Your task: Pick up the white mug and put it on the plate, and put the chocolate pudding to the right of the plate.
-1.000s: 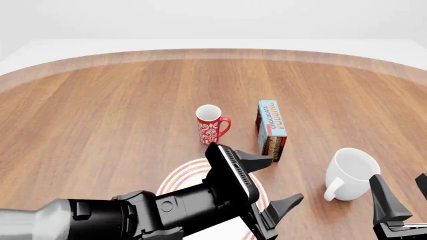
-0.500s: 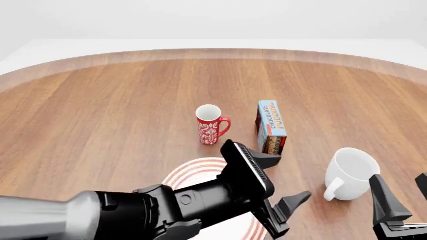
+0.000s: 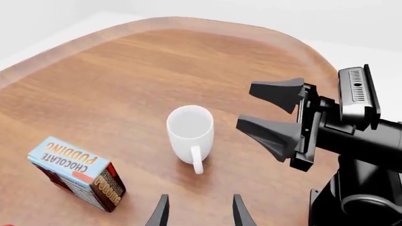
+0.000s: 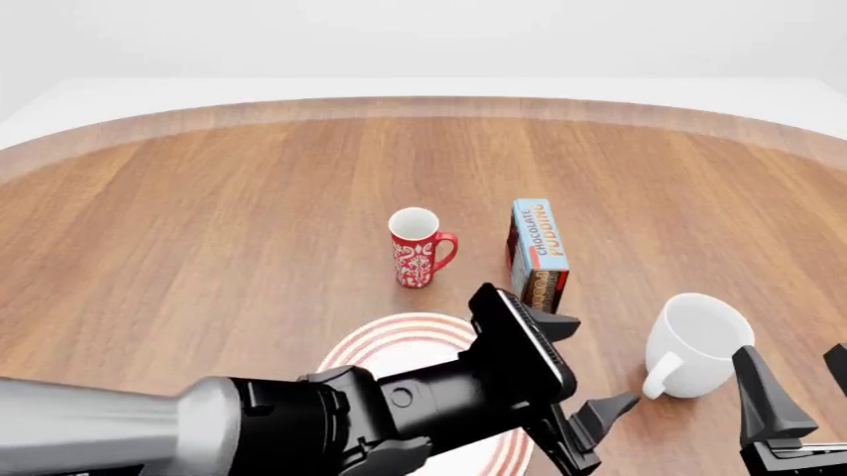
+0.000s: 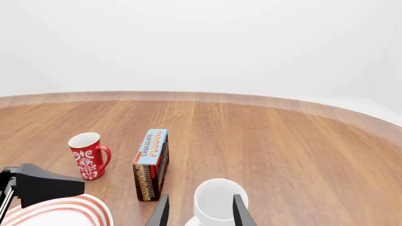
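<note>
The white mug (image 4: 693, 342) stands upright on the table (image 4: 198, 228), at about four o'clock from the pudding (image 4: 539, 253) and three o'clock from the plate (image 4: 397, 342), its handle turned toward the arms. The left gripper (image 4: 580, 367) reaches across over the plate with its fingers spread wide and nothing between them, one tip near the pudding's near end, the other close to the mug's handle side. The right gripper (image 4: 794, 397) sits just at five o'clock of the mug, fingers also spread and empty.

The main risk, I judge, is crowding: both grippers point at the same mug, and the left wrist view shows the right gripper (image 3: 276, 115) just beside it, so a closing move by either could strike the other. A sweeping left finger could also knock the pudding, which stands on a narrow edge and may tip. The left arm covers much of the plate, blocking a drop there. The red mug (image 4: 419, 248) stands at twelve o'clock of the plate, clear of all this
</note>
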